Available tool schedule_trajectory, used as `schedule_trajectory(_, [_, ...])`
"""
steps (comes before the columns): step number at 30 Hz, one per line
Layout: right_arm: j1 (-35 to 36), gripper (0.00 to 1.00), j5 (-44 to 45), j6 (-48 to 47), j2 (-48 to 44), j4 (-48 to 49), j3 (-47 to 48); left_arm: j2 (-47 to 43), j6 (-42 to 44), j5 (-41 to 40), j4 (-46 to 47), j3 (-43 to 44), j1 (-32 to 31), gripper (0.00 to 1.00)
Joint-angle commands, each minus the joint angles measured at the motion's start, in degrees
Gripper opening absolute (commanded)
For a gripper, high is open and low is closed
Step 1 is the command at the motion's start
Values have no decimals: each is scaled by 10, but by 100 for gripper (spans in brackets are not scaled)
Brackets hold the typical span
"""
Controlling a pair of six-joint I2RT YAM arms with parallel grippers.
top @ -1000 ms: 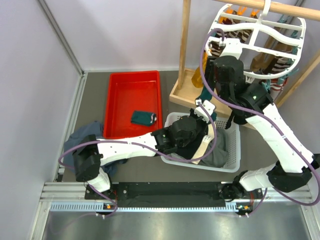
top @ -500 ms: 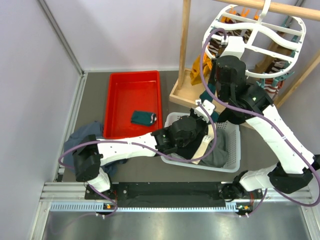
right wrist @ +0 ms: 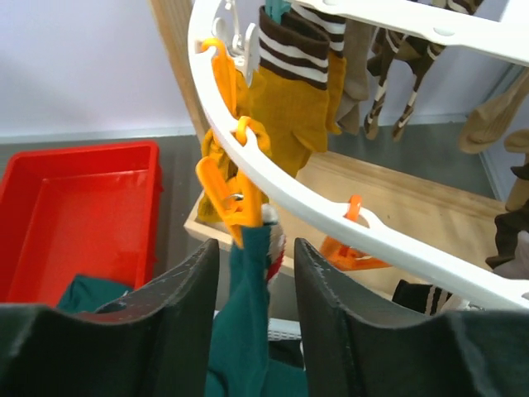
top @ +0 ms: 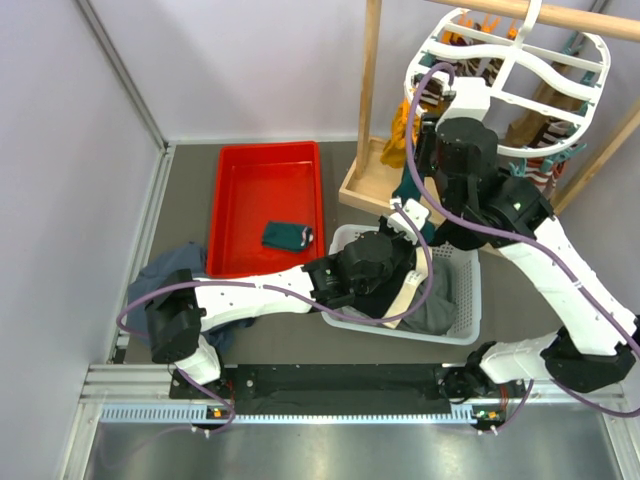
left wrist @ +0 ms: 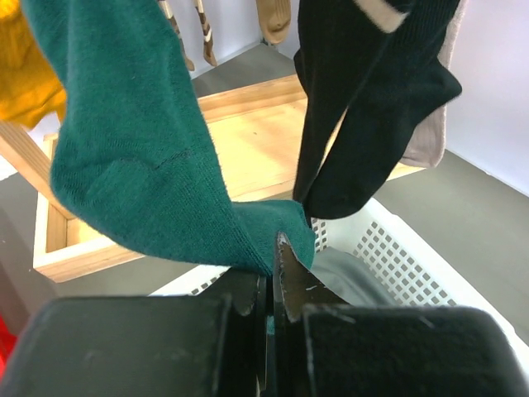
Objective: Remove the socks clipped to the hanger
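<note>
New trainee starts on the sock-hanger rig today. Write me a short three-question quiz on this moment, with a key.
1. True or false: the left gripper is shut on the toe end of the teal sock.
2. The right gripper stands open just below an orange clip on the hanger. What does that clip hold? A) the teal sock B) a striped sock C) nothing
3. Fill in: the number of socks lying in the red tray is ____.

Key: 1 true; 2 A; 3 one.
</note>
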Motion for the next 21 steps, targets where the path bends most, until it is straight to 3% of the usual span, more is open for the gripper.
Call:
schedule_trajectory(1, [15, 45, -4, 6, -34, -3, 40, -22, -5, -8, 44, -1, -4, 0])
schedule_trajectory(13, [22, 55, 33, -20, 26, -16, 86, -29, 6, 0, 51, -5, -9, 0])
schedule_trajectory(21, [23, 55, 39, -32, 55, -16, 103, -31, 12, 0, 53, -4, -12, 0])
